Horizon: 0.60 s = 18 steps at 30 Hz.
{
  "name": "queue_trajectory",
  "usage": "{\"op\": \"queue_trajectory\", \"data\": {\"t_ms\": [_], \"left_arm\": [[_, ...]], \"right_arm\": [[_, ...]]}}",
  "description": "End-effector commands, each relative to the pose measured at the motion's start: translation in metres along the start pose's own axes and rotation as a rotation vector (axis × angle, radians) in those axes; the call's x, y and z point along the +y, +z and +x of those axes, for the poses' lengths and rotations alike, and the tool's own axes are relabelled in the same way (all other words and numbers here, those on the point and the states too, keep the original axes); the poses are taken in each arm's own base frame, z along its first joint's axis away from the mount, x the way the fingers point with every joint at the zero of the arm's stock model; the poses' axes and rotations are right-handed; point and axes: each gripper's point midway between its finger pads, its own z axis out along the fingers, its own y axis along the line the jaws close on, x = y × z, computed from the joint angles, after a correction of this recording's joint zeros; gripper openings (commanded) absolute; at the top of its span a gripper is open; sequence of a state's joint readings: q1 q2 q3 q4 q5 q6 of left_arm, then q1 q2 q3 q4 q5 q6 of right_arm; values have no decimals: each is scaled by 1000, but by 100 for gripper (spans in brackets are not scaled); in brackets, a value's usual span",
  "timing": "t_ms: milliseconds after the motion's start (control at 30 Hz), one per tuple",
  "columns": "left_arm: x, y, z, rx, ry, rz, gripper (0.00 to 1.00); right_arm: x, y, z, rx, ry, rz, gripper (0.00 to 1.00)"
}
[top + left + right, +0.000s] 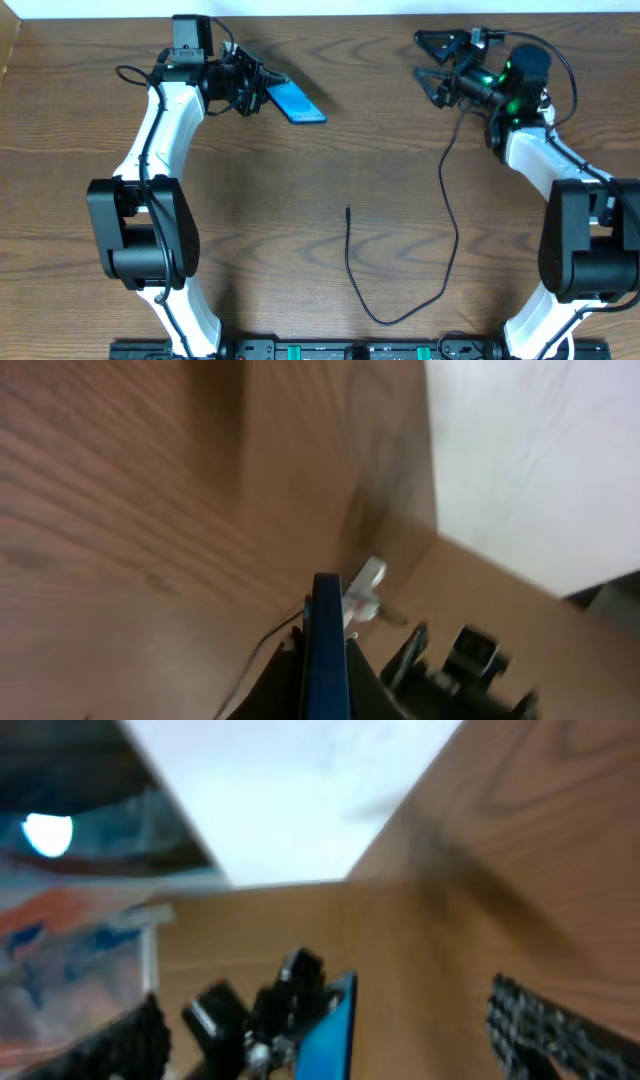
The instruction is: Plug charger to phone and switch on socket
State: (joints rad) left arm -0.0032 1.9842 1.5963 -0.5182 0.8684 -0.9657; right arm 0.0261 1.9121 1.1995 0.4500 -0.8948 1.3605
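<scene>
My left gripper [266, 88] is shut on one end of the blue phone [297, 102], which sticks out toward the table's middle. In the left wrist view the phone [325, 625] stands edge-on between the fingers [280, 685]. The charger [453, 225], a thin black cable, runs from under the right arm down to the front and curls back. Its connector tip [348, 210] lies loose mid-table. My right gripper [432, 62] is open at the back right with nothing in it. From its wrist view I see the phone [328, 1030] far off. The socket is hidden.
A small white object [366, 582] shows beyond the phone in the left wrist view; I cannot tell what it is. The table's back edge [330, 14] runs just behind both grippers. Bare wood [300, 200] lies between the arms.
</scene>
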Motion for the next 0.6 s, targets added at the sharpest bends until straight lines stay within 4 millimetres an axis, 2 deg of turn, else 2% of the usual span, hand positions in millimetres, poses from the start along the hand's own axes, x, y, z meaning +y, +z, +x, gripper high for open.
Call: {"op": "queue_trajectory", "data": {"t_ms": [0, 133, 300, 433, 567], "left_arm": [[-11, -11, 14, 51, 196, 41, 8], [1, -14, 18, 72, 325, 11, 8], [16, -22, 18, 92, 383, -19, 7], [29, -30, 19, 111, 413, -44, 7], [39, -39, 17, 119, 391, -61, 8]], "right_arm": [[21, 6, 1, 38, -207, 36, 99], [9, 10, 1, 25, -260, 223, 99], [-11, 12, 8, -16, -359, 476, 99], [-36, 17, 36, 29, -451, 646, 99], [-69, 11, 68, 73, -519, 868, 99]]}}
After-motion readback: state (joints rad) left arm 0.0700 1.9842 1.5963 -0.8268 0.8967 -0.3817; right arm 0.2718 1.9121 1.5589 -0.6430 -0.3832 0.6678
